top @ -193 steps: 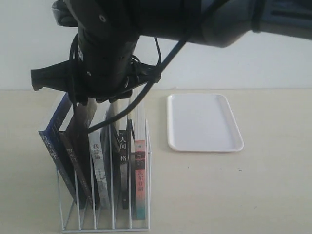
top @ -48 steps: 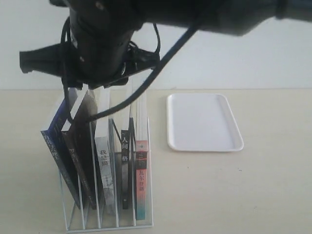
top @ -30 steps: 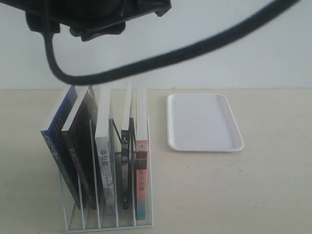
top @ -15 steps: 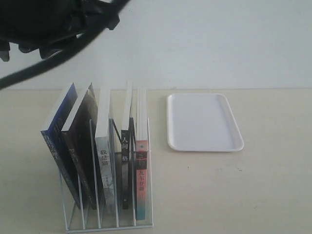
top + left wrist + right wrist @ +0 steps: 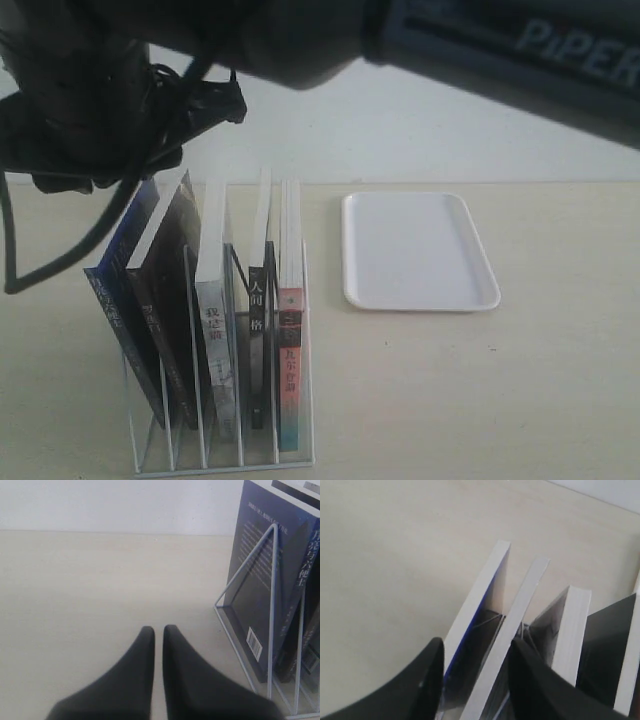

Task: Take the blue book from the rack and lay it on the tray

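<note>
Blue book [image 5: 116, 300] leans in the left end slot of the wire rack [image 5: 307, 390], a dark book [image 5: 165, 290] next to it. Over them hangs the right gripper [image 5: 477, 647], jaws partly open and gripping nothing, the tops of those 2 books showing between its fingers. Left gripper [image 5: 158, 630] sits low over the tabletop [image 5: 500, 400] beside the rack, pinched together, empty. Tray [image 5: 420, 250] lies apart, nearer the tabletop's far edge.

Dark brown-black book [image 5: 165, 290] leaning, white-spined book [image 5: 213, 340], thin black book [image 5: 256, 320], pink-spined book [image 5: 288, 360] — upright, beige table [image 5: 450, 400], white wall [image 5: 400, 140]
</note>
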You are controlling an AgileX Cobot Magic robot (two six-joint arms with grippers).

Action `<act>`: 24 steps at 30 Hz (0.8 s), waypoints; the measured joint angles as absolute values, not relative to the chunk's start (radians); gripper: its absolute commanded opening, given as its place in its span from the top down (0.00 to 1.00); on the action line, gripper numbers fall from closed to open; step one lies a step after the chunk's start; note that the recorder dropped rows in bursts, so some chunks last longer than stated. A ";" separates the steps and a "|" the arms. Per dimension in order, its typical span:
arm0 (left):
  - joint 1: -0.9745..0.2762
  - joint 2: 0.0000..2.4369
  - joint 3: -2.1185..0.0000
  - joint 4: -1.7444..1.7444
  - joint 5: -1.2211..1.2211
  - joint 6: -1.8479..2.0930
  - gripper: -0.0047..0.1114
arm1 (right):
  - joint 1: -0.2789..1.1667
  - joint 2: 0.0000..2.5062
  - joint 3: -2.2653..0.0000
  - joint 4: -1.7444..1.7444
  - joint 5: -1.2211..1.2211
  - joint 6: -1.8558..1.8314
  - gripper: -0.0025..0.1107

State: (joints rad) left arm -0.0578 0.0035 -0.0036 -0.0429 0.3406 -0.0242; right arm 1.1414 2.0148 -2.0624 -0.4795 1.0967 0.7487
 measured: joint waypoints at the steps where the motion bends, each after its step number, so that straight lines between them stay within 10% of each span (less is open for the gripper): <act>1: -0.058 0.004 -0.004 -0.043 0.341 -0.024 0.91 | 1.132 2.024 -2.062 -0.479 1.097 0.758 0.62; 24: -0.058 0.004 -0.004 -0.043 0.341 -0.024 0.91 | 1.073 2.066 -2.062 -0.354 0.954 0.762 0.62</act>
